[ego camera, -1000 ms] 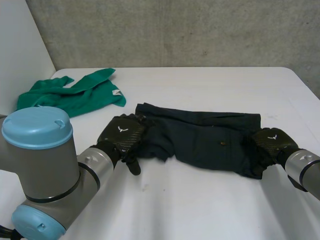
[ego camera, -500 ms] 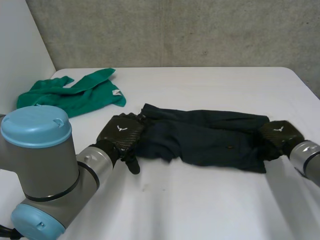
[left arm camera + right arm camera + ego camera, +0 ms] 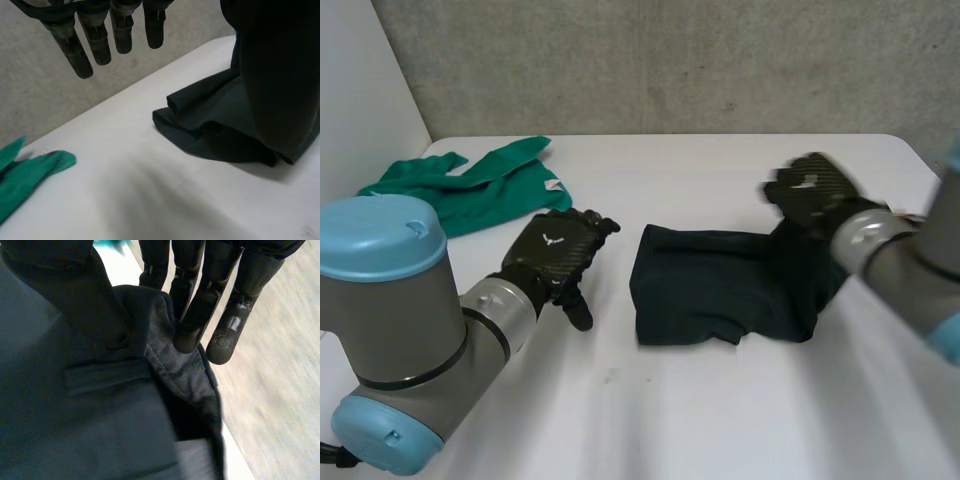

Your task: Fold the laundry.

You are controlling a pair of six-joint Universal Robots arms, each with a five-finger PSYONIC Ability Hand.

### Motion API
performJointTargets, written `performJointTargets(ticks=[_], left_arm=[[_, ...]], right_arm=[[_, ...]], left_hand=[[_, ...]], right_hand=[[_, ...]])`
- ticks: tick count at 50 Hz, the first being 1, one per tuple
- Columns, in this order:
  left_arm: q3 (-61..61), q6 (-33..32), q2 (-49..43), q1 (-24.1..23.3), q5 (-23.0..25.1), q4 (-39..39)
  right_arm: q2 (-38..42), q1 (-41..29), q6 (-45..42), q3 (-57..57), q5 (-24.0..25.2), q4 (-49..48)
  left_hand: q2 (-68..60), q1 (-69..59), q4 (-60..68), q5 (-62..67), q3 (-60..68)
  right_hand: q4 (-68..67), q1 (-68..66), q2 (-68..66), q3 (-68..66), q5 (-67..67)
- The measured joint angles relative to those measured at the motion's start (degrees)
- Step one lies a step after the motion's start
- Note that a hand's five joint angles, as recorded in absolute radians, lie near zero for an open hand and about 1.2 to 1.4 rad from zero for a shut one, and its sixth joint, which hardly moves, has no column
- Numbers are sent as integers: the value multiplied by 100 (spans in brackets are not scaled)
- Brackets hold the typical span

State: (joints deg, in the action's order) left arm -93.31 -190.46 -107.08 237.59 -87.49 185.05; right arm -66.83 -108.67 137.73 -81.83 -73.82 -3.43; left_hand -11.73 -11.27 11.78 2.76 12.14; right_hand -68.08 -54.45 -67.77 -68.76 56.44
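A dark navy garment (image 3: 710, 285) lies bunched in the middle of the white table (image 3: 700, 410). Its right end is lifted by my right hand (image 3: 812, 196), which is above the garment's right part. In the right wrist view the right hand (image 3: 200, 295) pinches a hemmed edge of the garment (image 3: 100, 430) between fingers and thumb. My left hand (image 3: 558, 258) hovers to the left of the garment, apart from it, with straight fingers and nothing held. In the left wrist view the left hand (image 3: 100, 35) hangs over bare table, with the garment (image 3: 225, 135) beyond its fingertips.
A green cloth (image 3: 470, 185) lies crumpled at the table's back left, behind my left hand, and its edge (image 3: 20, 175) appears beside the left hand. A grey wall stands behind the table. The front of the table is bare.
My right hand shut on the garment's right end, lifted it and carried it left and back. The garment slid out from under my left hand and bunched up; the left hand stayed put.
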Motion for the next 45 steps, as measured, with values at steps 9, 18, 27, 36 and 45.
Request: performJointTargets(ticks=[9,18,27,36,45], left_arm=[[98,0,84,187,-297,218],[589,10,-20,286,-396,296],[1711,127,-466,234,-374,301],[2928,340,-1347,-301,-9,187],[4015,380,-2624,-698,156,-537]], right_arm=[[895,-1417,101,726,845,32],[1417,-1699,686,1414,1077,631],[361,-1077,2695,1420,556,850],[-159,-274,3681,1191,105,1011],[731,-205,3682,1482,69,1259]], left_hand=[[0,0,0,0,0],[0,0,0,0,0],[0,0,0,0,0],[0,0,0,0,0],[0,-1,0,0,0]], right_hand=[[0,-68,-1,-8,0],[4093,3731,4385,4417,-3947],[5437,4241,5496,5632,-5234],[5437,4242,5496,5632,-5234],[5437,4241,5496,5632,-5234]])
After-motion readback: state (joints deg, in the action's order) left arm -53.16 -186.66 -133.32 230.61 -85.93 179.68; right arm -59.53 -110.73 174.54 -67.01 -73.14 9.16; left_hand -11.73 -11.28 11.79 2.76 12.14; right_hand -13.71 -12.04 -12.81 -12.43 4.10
